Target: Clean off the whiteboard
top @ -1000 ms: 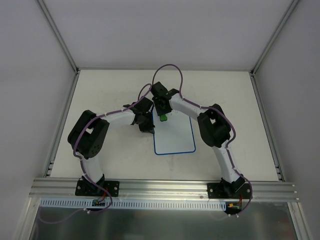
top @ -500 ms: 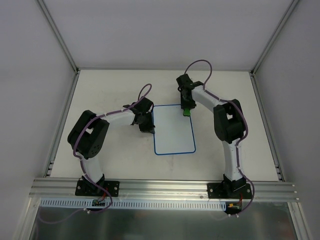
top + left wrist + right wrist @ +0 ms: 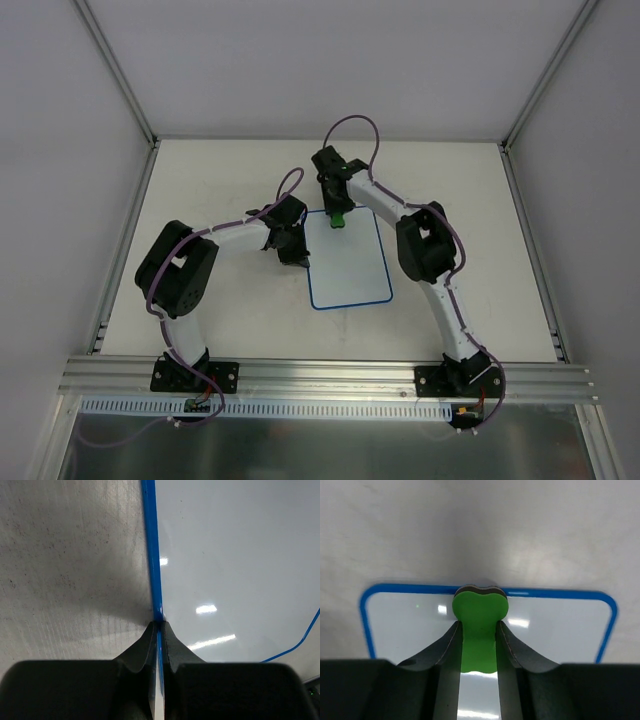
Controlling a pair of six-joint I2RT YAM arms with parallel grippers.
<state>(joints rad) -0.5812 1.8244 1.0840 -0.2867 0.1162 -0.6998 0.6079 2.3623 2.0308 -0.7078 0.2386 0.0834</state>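
Note:
The whiteboard [image 3: 350,265] lies flat mid-table, white with a thin blue rim, and I see no marks on it. My left gripper [image 3: 297,252] is shut on its left rim; in the left wrist view the jaws [image 3: 159,626] pinch the blue edge of the whiteboard [image 3: 235,555]. My right gripper [image 3: 338,215] is shut on a green bone-shaped eraser [image 3: 338,221] and holds it at the board's far edge. In the right wrist view the eraser [image 3: 480,617] sits between the fingers [image 3: 449,645], its tip on the far blue rim of the whiteboard [image 3: 405,625].
The table [image 3: 220,180] is pale and bounded by aluminium rails [image 3: 130,230] left and right. A purple cable [image 3: 352,125] arcs above the right wrist. The arm bases stand on the near rail [image 3: 320,375].
My right gripper swept the eraser from the board's far left edge to its far right corner, then back left to the middle of the far edge. The left gripper stayed put.

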